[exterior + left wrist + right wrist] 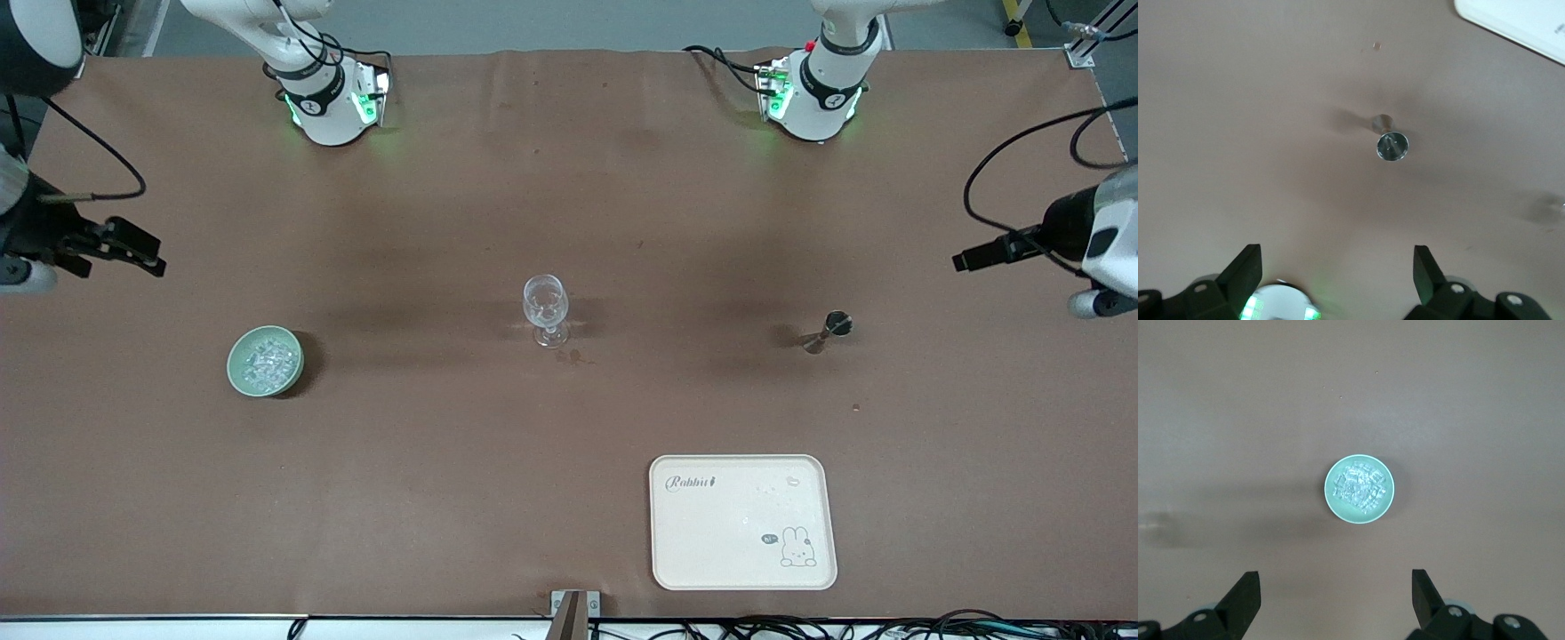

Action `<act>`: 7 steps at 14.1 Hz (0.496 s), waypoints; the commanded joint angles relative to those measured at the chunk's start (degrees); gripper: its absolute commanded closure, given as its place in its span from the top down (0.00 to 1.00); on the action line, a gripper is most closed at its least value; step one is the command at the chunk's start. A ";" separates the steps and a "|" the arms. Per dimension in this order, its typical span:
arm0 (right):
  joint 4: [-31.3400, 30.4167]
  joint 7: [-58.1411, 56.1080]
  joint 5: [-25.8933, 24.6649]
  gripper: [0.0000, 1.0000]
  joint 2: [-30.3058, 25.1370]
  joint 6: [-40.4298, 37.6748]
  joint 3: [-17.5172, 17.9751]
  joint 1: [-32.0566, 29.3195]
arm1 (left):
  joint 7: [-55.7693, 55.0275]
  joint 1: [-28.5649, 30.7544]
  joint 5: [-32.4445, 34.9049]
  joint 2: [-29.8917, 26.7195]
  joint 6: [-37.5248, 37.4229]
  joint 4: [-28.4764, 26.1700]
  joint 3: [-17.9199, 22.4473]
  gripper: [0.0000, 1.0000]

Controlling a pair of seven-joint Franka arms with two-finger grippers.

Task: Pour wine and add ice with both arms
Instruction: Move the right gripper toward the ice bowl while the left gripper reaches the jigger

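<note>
A clear stemmed wine glass stands upright at the table's middle. A small metal jigger stands toward the left arm's end; it also shows in the left wrist view. I cannot make out any wine in either. A heap of ice fills a pale green bowl toward the right arm's end; the right wrist view shows the ice and the bowl. My left gripper is open, empty, in the air above the table's end. My right gripper is likewise open and empty.
A cream tray with a rabbit drawing lies near the front camera's edge, nearer to that camera than the jigger; its corner shows in the left wrist view. A small dark stain marks the brown cloth beside the glass's foot.
</note>
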 commanded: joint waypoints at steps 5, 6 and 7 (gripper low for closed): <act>-10.95 -0.63 1.01 0.99 4.41 14.25 0.02 -2.19 | -4.99 9.35 -18.50 11.24 4.22 -5.66 -0.36 1.00; -11.05 -0.63 0.92 0.99 6.25 15.48 0.02 -2.54 | -5.52 9.71 -20.17 13.26 4.30 -5.66 -0.36 1.00; -11.05 -0.63 0.92 0.98 8.01 16.89 0.02 -2.46 | -6.13 9.97 -21.32 15.02 4.39 -5.48 -0.27 1.00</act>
